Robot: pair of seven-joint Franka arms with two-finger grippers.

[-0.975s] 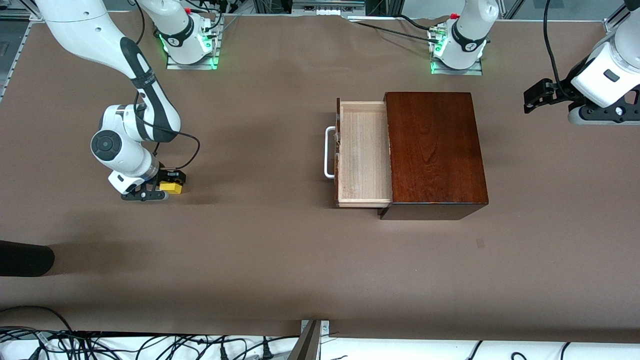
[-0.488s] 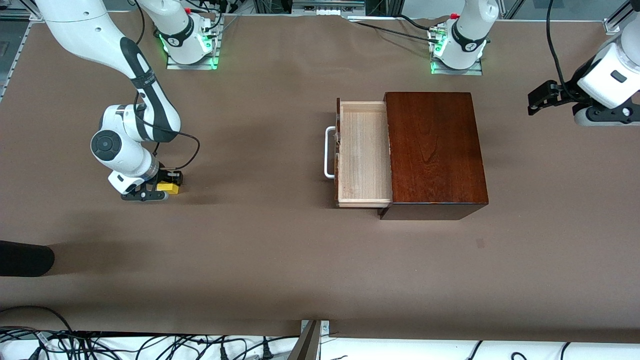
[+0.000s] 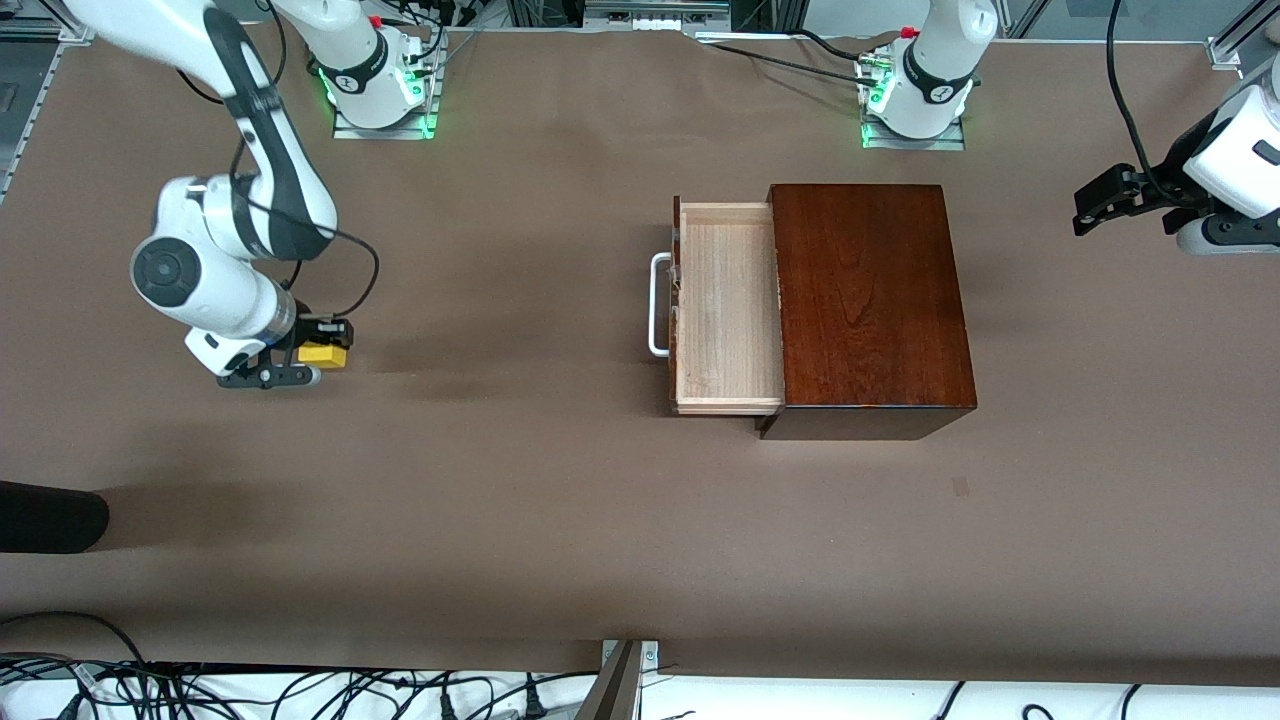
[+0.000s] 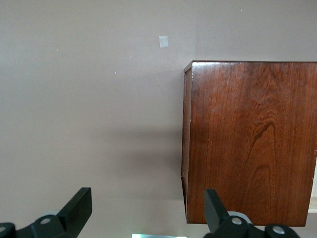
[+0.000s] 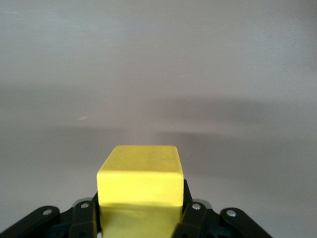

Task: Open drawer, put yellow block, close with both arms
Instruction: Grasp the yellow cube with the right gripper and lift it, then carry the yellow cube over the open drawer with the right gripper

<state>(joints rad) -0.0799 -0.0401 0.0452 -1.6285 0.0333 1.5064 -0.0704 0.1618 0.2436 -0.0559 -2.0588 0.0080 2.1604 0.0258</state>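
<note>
The yellow block (image 3: 323, 356) is held in my right gripper (image 3: 318, 355), a little above the table at the right arm's end. In the right wrist view the block (image 5: 140, 183) sits between the shut fingers (image 5: 193, 218). The drawer (image 3: 728, 305) stands pulled out of the dark wooden box (image 3: 870, 300), its pale tray empty and its white handle (image 3: 658, 305) pointing toward the right arm's end. My left gripper (image 3: 1098, 198) hangs open and empty over the table at the left arm's end, apart from the box. The left wrist view shows its spread fingers (image 4: 79, 208) and the box top (image 4: 247, 144).
A black object (image 3: 50, 515) juts in at the right arm's end, nearer the front camera. A small pale mark (image 3: 960, 487) lies on the brown table cover, nearer the front camera than the box. Cables (image 3: 300, 690) run along the front edge.
My right arm has risen with the yellow block. My left gripper has drawn away from the box toward the left arm's end.
</note>
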